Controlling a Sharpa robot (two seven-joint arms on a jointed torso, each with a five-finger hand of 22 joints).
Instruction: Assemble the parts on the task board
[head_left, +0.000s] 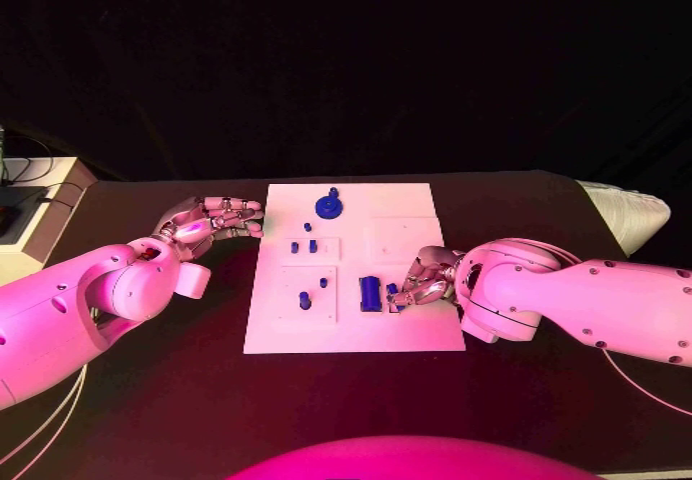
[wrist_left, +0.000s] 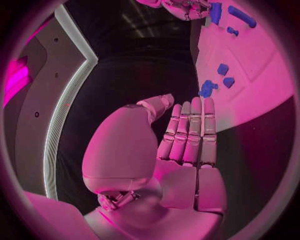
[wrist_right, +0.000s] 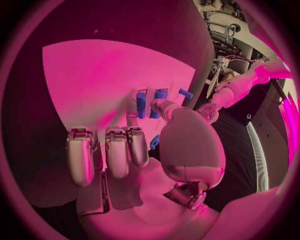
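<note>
Head view: white board (head_left: 408, 330) at table (head_left: 173, 410) centre; left hand (head_left: 216, 218) off the board's left edge, fingers nearly straight, holding nothing | right hand (head_left: 427, 280) at the board's right edge, pinching a small blue part (head_left: 391, 290), long blue part (head_left: 371, 293) beside it | right wrist view: blue part (wrist_right: 154, 142) between thumb and fingers | round blue knob (head_left: 329, 206) near the board's far edge.

Strong magenta light washes every view. It is brightest on the board (head_left: 353, 270) and the arms, which show soft glare, while the table (head_left: 173, 400) and backdrop stay near black. Shadows are faint. The head view is fairly sharp. Both wrist views bend straight edges and blur toward the dark rim.
</note>
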